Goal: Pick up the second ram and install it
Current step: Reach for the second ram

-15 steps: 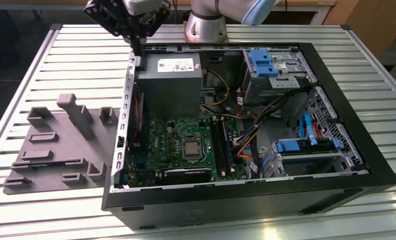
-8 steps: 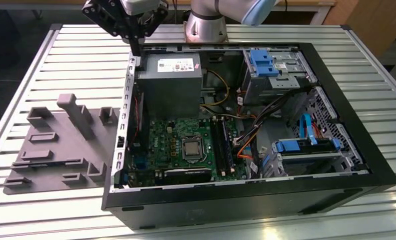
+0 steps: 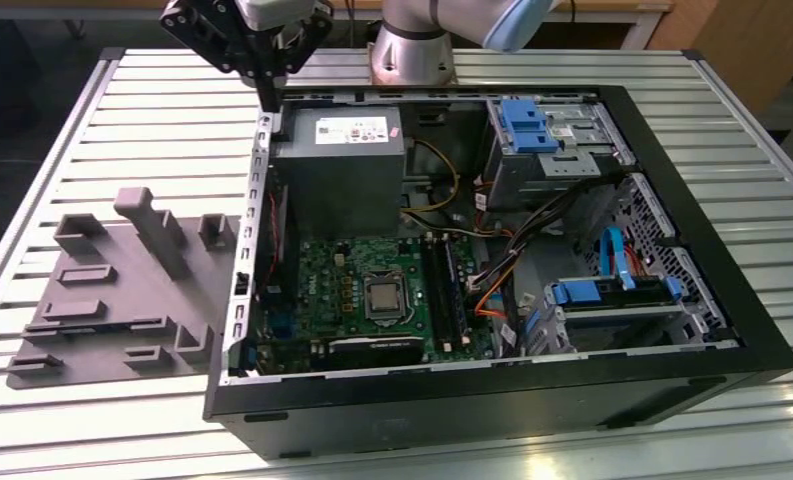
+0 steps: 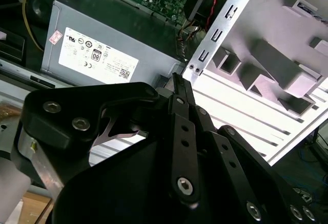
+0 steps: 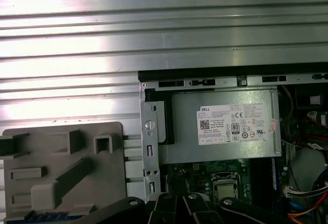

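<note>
Gripper [image 3: 271,98] hangs over the back corner of the open case [image 3: 503,400] in the exterior view, fingers tapering to one point. Case holds power supply [image 3: 343,175] and motherboard [image 3: 329,290]. Second wrist view: fingertips [image 4: 177,83] pressed together, nothing discernible between them. First wrist view: bluish strip, apparently the second ram [image 5: 56,217], on the grey fixture [image 5: 61,152] beside the gripper, cut off at the frame edge.

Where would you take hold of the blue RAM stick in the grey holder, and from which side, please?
Likely across its two flat faces, near mid-length, coming straight down from above. In the first wrist view the RAM stick shows as a narrow blue strip along the grey holder, seemingly standing on edge, so its long top edge is what lies exposed.
</note>
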You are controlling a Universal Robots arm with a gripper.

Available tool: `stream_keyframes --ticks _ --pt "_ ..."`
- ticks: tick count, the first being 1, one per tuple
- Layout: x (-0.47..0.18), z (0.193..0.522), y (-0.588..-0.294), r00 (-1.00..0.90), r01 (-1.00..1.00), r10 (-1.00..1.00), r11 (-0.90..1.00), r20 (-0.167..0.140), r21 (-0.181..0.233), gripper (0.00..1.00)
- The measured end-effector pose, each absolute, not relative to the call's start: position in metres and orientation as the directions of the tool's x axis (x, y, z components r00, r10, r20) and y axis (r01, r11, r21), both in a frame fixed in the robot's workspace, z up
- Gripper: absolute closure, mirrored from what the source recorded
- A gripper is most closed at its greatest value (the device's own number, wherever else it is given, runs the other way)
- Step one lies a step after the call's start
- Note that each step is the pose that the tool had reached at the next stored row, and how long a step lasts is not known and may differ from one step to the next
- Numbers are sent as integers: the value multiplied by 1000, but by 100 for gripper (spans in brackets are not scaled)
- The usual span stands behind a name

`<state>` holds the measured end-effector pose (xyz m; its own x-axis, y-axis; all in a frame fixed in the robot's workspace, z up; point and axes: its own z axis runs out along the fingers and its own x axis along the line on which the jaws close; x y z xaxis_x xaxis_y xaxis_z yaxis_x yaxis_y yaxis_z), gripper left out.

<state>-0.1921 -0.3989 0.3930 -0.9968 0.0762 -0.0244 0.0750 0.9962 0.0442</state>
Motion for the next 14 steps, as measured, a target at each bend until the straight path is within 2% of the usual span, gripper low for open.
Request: stream_keyframes --ticks 14 --pt "-196 393 -399 -997 75 76 996 -25 44 89"
